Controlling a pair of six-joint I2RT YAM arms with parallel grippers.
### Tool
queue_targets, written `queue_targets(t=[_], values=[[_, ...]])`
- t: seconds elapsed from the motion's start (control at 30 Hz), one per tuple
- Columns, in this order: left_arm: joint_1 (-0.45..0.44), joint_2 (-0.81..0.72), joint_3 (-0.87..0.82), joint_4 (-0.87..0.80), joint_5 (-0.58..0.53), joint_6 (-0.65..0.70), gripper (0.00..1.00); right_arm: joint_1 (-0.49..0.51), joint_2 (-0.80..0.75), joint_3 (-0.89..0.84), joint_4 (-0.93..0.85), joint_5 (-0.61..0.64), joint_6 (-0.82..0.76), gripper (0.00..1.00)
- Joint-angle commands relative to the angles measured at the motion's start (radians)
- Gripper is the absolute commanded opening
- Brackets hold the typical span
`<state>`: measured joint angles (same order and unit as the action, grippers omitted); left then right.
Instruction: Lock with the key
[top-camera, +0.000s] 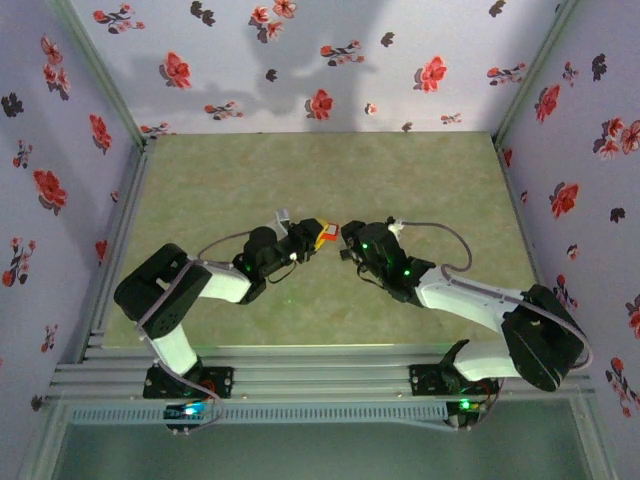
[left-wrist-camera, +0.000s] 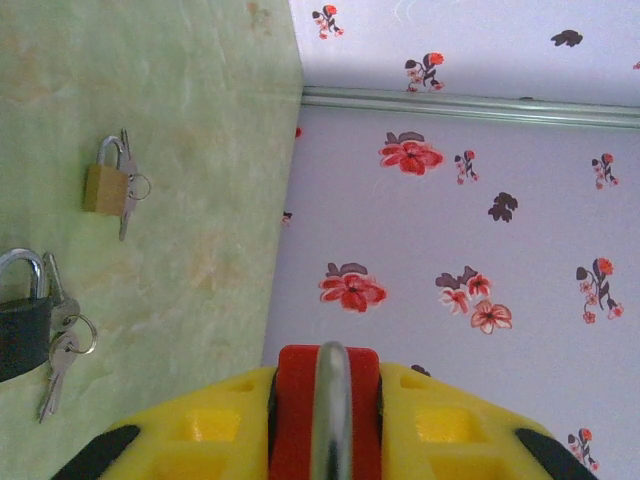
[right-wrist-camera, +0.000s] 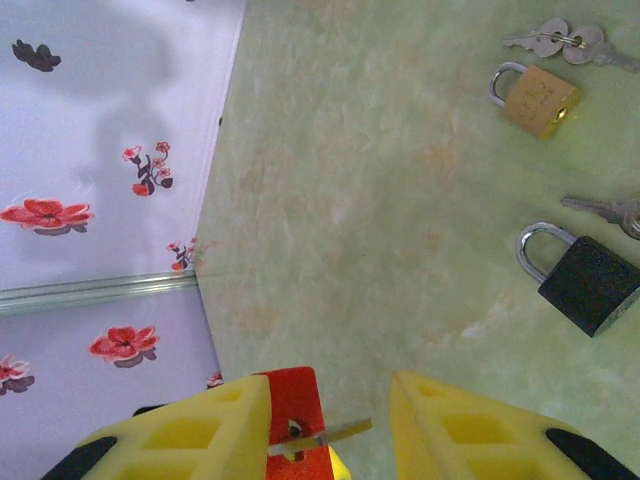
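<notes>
Meeting over the middle of the green worktop (top-camera: 320, 180), the left arm (top-camera: 200, 285) and right arm (top-camera: 470, 300) point tip to tip. Left gripper (left-wrist-camera: 325, 420): yellow fingers pinching a red padlock (left-wrist-camera: 295, 410), held off the surface. Right gripper (right-wrist-camera: 330, 400): fingers spread either side of a key (right-wrist-camera: 340, 431) jutting from that padlock, one finger clear of it. Flat on the worktop: black padlock (right-wrist-camera: 588, 285), brass padlock (right-wrist-camera: 540, 100), each with keys (right-wrist-camera: 560, 38) beside.

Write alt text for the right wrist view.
The right claw stands open, with a red padlock beside one yellow finger and a small key jutting from it into the gap. Beyond, on the green table, lie a brass padlock and a black padlock, each with keys nearby.
</notes>
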<state>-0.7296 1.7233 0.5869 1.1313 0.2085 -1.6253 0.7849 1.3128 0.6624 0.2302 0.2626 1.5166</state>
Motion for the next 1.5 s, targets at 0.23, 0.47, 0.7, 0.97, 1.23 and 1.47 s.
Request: queue_targets(t=[0.23, 0.47, 0.7, 0.97, 1.23, 1.47], values=[[-0.011, 0.019, -0.007, 0.074, -0.014, -0.015, 0.0, -0.016, 0.032, -0.01, 0.052, 0.016, 0.007, 0.31], [-0.013, 0.022, -0.008, 0.074, -0.012, -0.015, 0.0, -0.015, 0.042, -0.003, 0.061, 0.014, 0.007, 0.29], [-0.014, 0.025, -0.006, 0.076, -0.011, -0.015, 0.0, -0.015, 0.061, 0.004, 0.081, -0.002, 0.01, 0.25], [-0.014, 0.027, -0.01, 0.077, -0.009, -0.017, 0.0, -0.015, 0.062, 0.008, 0.092, -0.004, -0.008, 0.23], [-0.014, 0.025, -0.011, 0.08, -0.014, -0.031, 0.0, -0.016, 0.068, -0.003, 0.154, -0.015, -0.03, 0.2], [-0.021, 0.022, -0.016, 0.09, -0.027, -0.062, 0.0, -0.016, 0.085, -0.029, 0.264, -0.041, -0.04, 0.21]])
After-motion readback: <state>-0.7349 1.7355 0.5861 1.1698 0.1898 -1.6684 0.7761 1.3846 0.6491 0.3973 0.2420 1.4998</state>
